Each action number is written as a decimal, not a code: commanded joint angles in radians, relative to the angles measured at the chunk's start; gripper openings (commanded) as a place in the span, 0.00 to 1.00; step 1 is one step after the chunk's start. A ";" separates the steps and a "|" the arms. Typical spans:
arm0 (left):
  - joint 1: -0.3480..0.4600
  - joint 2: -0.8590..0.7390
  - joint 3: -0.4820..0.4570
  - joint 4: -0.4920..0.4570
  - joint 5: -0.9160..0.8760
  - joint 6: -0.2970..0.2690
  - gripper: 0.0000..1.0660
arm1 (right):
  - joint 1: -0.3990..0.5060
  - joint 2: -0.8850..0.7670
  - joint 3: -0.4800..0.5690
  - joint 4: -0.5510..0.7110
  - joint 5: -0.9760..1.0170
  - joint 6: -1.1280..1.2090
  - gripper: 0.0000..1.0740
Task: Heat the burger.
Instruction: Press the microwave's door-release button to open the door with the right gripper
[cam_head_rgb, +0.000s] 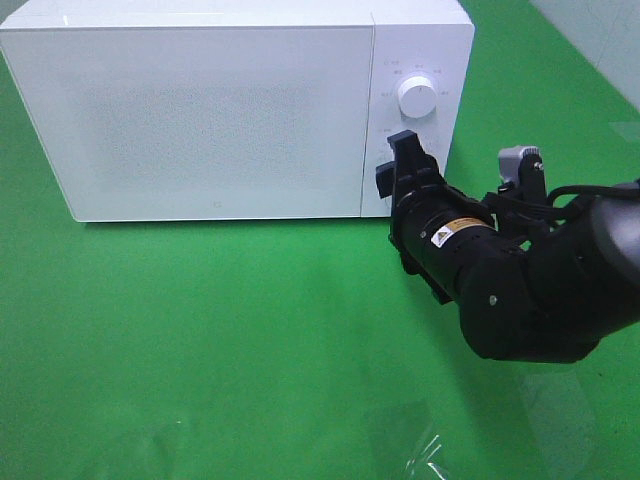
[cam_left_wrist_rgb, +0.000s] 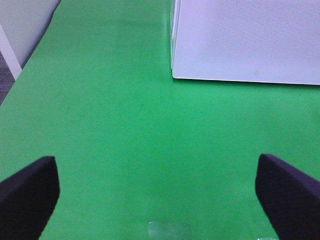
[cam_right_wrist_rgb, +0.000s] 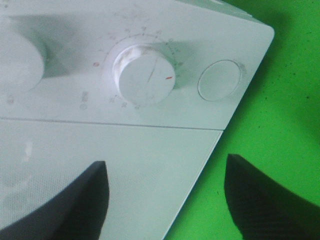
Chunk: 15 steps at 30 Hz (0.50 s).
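Burger: not visible in any view. Where it lies cannot be told, since the shut door of the microwave (cam_head_rgb: 220, 110) shows nothing of the inside.

Microwave: white and box-shaped, standing at the far side of the table (cam_head_rgb: 200, 340), with its door closed flush. The control panel is on its right side and carries a white upper knob (cam_head_rgb: 416, 96).

Lower knob (cam_right_wrist_rgb: 145, 75): white and round, with a red mark near its rim, seen close in the right wrist view. A round button (cam_right_wrist_rgb: 219, 80) sits between it and the panel's bottom corner.

Table: covered in plain green.

Right arm (cam_head_rgb: 520, 290): black, reaching in from the right. Its tip is at the lower part of the control panel and covers the lower knob in the high view.

Right jaws: spread, pinching nothing. The two dark fingers (cam_right_wrist_rgb: 65, 205) stand apart at the microwave's lower right front corner. Whether they touch it cannot be told.

Left jaws: spread wide, pinching nothing. Their fingers (cam_left_wrist_rgb: 30, 195) are over bare green table, well apart from the microwave's front.

Scrap of clear film (cam_head_rgb: 425, 455): lying flat on the table near its front edge.
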<state>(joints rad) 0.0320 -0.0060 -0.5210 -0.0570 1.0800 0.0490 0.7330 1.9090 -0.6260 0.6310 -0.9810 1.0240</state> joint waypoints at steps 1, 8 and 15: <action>0.001 -0.016 0.002 0.000 -0.010 -0.006 0.94 | 0.001 -0.053 0.015 -0.050 0.042 -0.092 0.62; 0.001 -0.016 0.002 0.000 -0.010 -0.006 0.94 | -0.020 -0.188 0.025 -0.149 0.254 -0.382 0.62; 0.001 -0.016 0.002 0.000 -0.010 -0.006 0.94 | -0.092 -0.317 0.024 -0.321 0.432 -0.534 0.62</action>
<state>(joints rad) 0.0320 -0.0060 -0.5210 -0.0570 1.0800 0.0490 0.6700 1.6490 -0.6020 0.3910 -0.6260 0.5600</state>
